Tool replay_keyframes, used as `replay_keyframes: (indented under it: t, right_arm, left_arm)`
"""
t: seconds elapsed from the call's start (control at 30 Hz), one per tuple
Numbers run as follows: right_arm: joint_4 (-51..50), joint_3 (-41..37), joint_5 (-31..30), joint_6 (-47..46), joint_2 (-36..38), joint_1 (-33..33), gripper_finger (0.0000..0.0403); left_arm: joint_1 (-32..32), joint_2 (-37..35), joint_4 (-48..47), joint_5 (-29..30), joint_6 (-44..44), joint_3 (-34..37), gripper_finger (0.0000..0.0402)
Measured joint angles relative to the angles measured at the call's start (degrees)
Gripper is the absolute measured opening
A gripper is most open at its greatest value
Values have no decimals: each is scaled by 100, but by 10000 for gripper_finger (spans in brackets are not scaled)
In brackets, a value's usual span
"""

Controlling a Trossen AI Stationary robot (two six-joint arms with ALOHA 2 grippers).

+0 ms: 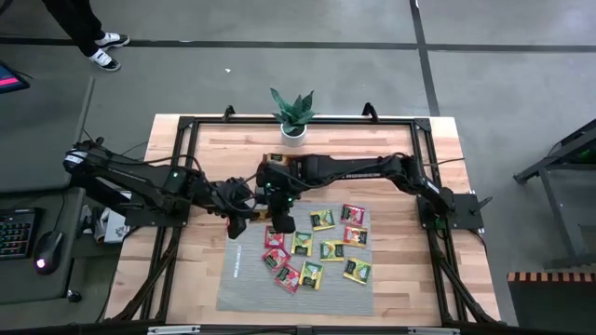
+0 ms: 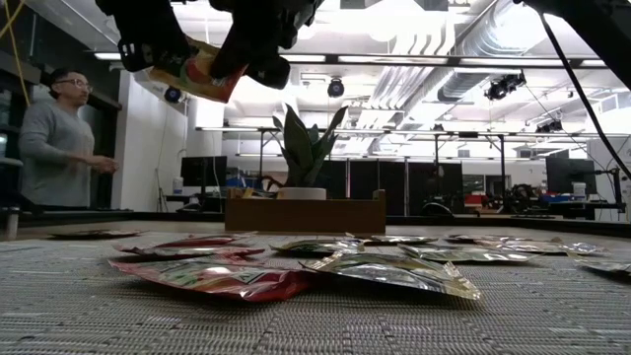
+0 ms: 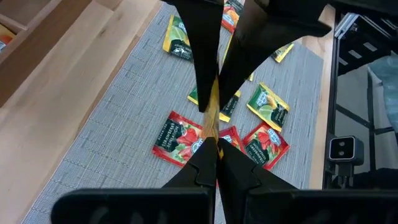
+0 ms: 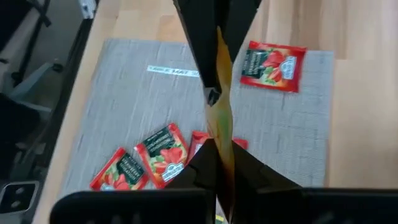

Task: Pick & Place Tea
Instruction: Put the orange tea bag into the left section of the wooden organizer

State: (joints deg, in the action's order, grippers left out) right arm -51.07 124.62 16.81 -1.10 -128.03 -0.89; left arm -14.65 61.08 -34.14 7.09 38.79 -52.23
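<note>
One yellow tea sachet [image 3: 213, 121] hangs in the air above the grey ribbed mat [image 1: 244, 279], held between both grippers. My left gripper [image 3: 216, 150] is shut on one end of it, and my right gripper [image 4: 217, 152] is shut on the opposite end. In the high view the two meet over the mat's far left corner, left gripper [image 1: 240, 216] facing right gripper [image 1: 279, 220]. Several more red, yellow and green tea sachets [image 1: 326, 247] lie flat on the mat. My left gripper pinches the near end of the sachet [image 3: 215, 140] between its two fingers, slanting down from the table's left. The sachet stands on edge, lifted clear of the mat. My right gripper pinches the sachet's other end [image 4: 222, 140] between its two fingers, slanting down from the right. The sachet [image 2: 192, 74] spans between both grips, slightly twisted.
A brown wooden tray [image 2: 306, 212] stands behind the mat, with a potted plant [image 1: 293, 113] at the far edge. A black frame [image 1: 186, 126] rims the table. A person [image 2: 59, 138] stands beyond the table on the left.
</note>
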Motion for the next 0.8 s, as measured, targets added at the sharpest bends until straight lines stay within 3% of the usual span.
replay_keyframes:
  t: [0.2, 0.53, 0.8]
  right_arm:
    - [10, 4, -201, -19, 13, -72, 8]
    - [-40, -3, -630, -165, 62, -99, 7]
    - [-96, -11, -1277, -184, 646, -104, 7]
  left_arm:
    - [0, -256, 11, 134, -107, 2, 36]
    - [-2, -797, 70, 717, 161, 2, 185]
    - [-130, -1385, 38, 1772, 297, -6, 207]
